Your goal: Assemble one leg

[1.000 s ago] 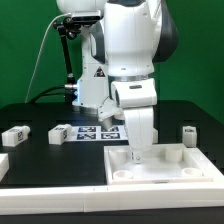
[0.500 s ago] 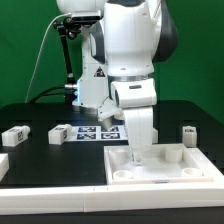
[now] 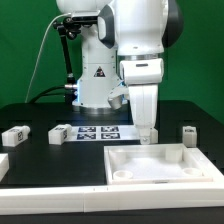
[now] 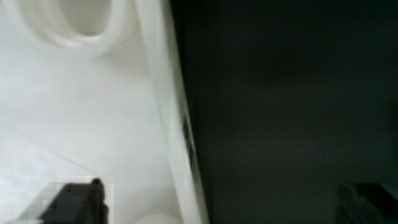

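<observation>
Four small white legs with black-and-white tags lie on the black table: two at the exterior view's left (image 3: 15, 133) (image 3: 60, 133) and two at the right (image 3: 187, 133). My gripper (image 3: 147, 137) hangs just above the far rim of the large white tray-like panel (image 3: 160, 168). It is right beside one of the legs. In the wrist view the gripper (image 4: 222, 205) is open and empty, one finger (image 4: 75, 200) over the white panel (image 4: 71, 110) and the other over the black table. A round socket (image 4: 80, 25) in the panel shows there.
The marker board (image 3: 100, 131) lies flat behind the panel, between the legs. Another white part (image 3: 2, 165) shows at the left edge of the exterior view. The robot base stands at the back.
The gripper has lifted out of the panel's inside and moved toward the exterior view's right, over the far rim. The legs have not moved.
</observation>
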